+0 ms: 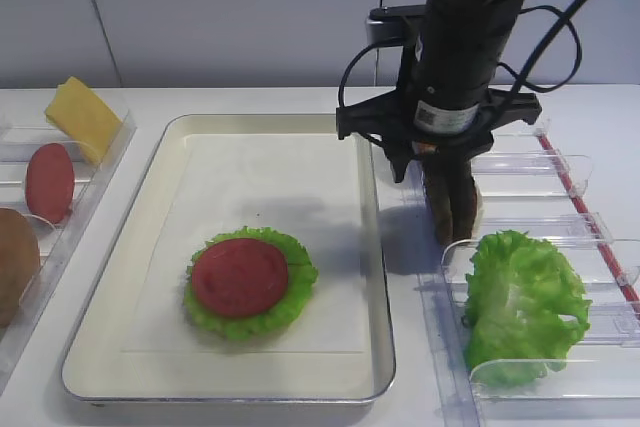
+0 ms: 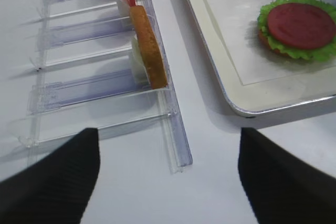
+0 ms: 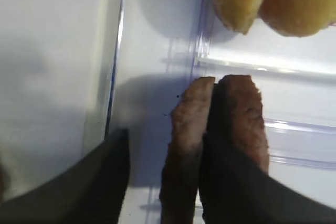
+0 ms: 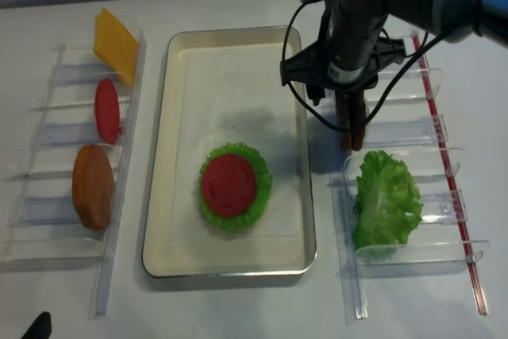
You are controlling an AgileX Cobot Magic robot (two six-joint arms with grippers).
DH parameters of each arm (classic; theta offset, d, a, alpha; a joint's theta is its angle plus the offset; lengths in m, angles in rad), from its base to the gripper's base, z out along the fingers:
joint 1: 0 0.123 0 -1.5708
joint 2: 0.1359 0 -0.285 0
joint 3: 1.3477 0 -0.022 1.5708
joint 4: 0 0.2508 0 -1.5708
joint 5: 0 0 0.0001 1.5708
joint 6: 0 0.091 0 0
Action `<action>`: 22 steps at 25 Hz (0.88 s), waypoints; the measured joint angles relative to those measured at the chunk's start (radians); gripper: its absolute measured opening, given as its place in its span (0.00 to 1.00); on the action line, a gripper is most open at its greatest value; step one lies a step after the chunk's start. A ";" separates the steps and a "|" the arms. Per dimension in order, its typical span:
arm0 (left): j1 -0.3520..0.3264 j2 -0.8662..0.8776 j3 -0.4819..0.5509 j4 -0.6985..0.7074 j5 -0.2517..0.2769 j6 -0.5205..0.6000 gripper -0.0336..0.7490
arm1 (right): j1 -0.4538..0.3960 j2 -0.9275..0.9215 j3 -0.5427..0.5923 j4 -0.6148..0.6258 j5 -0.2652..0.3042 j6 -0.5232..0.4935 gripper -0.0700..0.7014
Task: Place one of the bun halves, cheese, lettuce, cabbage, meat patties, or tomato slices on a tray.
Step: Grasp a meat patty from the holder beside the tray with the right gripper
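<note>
Right of the tray [image 1: 375, 247], two rough brown patties [image 3: 215, 140] stand on edge in a clear plastic rack [image 1: 560, 172], right gripper [image 3: 163, 182] straddling one, jaws not pinching it. Left gripper [image 2: 165, 177] hangs open. Label on the arm is unreadable.

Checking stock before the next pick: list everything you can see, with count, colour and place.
tray: one, cream, centre.
tomato slices: two, red; one on the tray stack, one in left holder.
lettuce: two, green; one under tray tomato, one in right holder.
cheese: one, yellow, left holder.
bun halves: at least three, golden; two right, one left.
meat patties: two, brown, upright, right holder.
holders: clear, both sides.
right gripper: open around one patty.
left gripper: open, left.
</note>
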 joint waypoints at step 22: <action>0.000 0.000 0.000 0.000 0.000 0.000 0.70 | 0.000 0.002 -0.016 -0.072 0.073 0.024 0.32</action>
